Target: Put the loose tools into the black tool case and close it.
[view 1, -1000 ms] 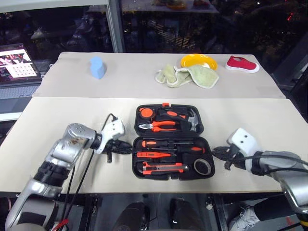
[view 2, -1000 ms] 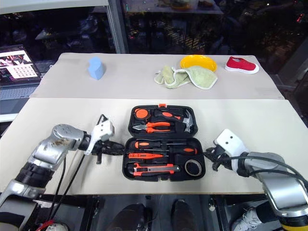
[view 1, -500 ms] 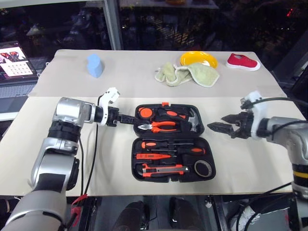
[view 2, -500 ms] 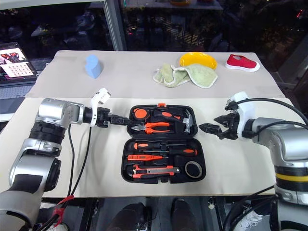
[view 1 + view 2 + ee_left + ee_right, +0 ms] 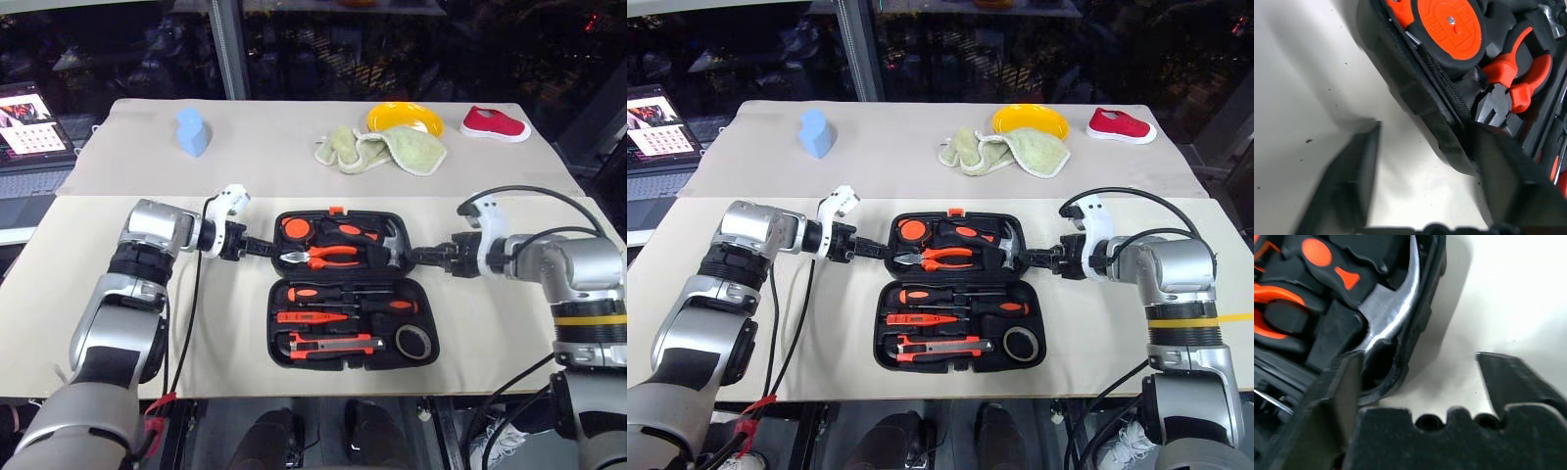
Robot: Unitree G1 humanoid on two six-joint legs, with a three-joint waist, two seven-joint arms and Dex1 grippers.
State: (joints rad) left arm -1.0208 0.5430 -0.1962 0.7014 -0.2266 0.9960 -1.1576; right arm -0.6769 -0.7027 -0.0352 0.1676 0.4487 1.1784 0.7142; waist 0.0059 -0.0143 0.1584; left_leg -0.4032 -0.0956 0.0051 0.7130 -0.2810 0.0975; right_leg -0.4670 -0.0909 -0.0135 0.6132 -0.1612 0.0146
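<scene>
Black tool case: lies open and flat on the near table, lid half farther from the robot, tray half nearer.
Lid half holds tape measure, orange-handled pliers and hammer.
Tray half holds two orange-and-black screwdrivers, red screwdriver, utility knife and tape roll.
Left gripper: at the lid's left edge, fingers apart, straddling the rim in the wrist view; contact apparently made, not certain.
Right gripper: at the lid's right edge beside the hammer, fingers apart, one on each side of the rim.
</scene>
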